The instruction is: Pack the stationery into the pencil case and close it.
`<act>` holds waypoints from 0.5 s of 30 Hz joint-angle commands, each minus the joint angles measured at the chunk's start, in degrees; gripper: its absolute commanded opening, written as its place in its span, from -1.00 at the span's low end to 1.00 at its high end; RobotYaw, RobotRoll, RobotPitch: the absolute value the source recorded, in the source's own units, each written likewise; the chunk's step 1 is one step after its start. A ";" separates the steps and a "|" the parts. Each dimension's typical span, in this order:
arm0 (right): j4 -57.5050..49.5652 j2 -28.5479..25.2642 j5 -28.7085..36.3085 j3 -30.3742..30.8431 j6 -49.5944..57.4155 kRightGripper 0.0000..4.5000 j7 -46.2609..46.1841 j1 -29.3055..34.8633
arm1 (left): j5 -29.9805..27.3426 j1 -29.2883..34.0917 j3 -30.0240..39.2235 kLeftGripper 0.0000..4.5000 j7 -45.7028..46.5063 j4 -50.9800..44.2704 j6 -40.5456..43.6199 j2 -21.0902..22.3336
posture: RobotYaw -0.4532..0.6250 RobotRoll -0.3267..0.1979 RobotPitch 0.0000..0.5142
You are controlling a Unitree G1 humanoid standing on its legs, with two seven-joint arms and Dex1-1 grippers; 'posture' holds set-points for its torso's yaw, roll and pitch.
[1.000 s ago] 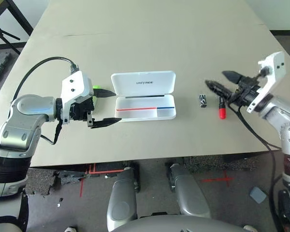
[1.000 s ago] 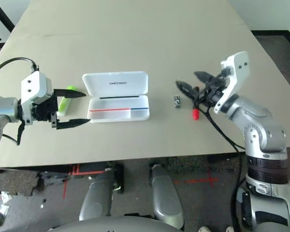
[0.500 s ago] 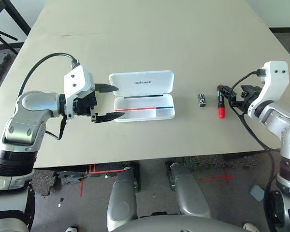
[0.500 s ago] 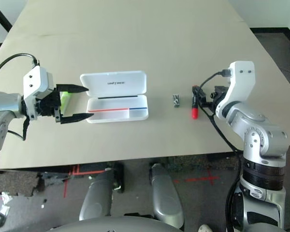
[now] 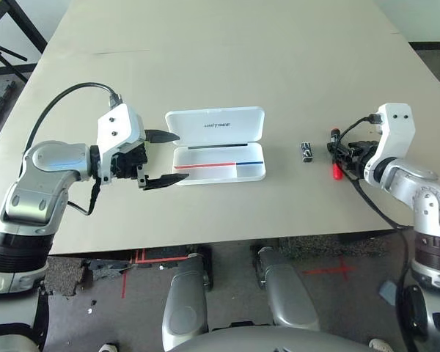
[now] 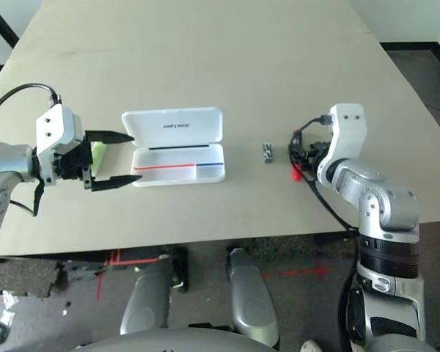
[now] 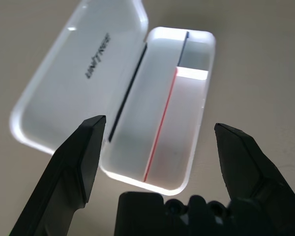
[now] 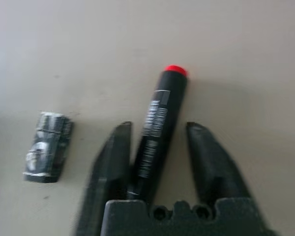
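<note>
R gripper (image 8: 157, 129) — two black fingers down at the table, straddling the red marker with black body (image 8: 157, 114). One finger (image 8: 112, 152) lies against the marker's side, the other (image 8: 206, 152) stands a little off it, so the jaws are narrow but not clamped. Marker lies flat on the beige tabletop (image 5: 227, 66), its black body between the fingers and its red end past their tips. Small black-and-silver clip-like piece (image 8: 48, 147) lies on the table just beside the marker, apart from it, between marker and case.

L gripper (image 5: 158, 157) — black fingers spread wide, nothing between them, hovering just off the L short end of the flat white plastic hinged pencil case (image 5: 220, 163). Wrist view looks straight along the open case. Case lies open near table centre, lid (image 5: 217, 125) folded back flat w/ dark "UNITREE" lettering up; tray shows a red stripe and a blue stripe. Nothing lies in the tray.

Lime-green and white highlighter (image 6: 97, 151) lies on the table behind the L gripper, mostly hidden by it, near the case's L end.
</note>
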 commanded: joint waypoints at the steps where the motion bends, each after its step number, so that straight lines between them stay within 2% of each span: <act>1: 0.50 -4.16 -0.20 0.79 0.07 -0.75 4.24 -0.90 | -0.86 1.34 0.72 1.00 0.37 -0.95 0.38 0.81 | -0.42 0.25 0.01; 9: -3.53 -15.37 2.80 4.29 -3.76 -0.78 21.09 -3.95 | -1.10 2.69 1.33 1.00 1.02 -1.34 0.00 1.15 | -0.40 0.25 0.02; 15: -5.19 -20.77 3.27 11.20 -10.42 -0.78 35.87 -6.33 | -1.24 3.47 1.61 1.00 1.38 -1.80 -0.10 1.53 | -0.37 0.25 0.03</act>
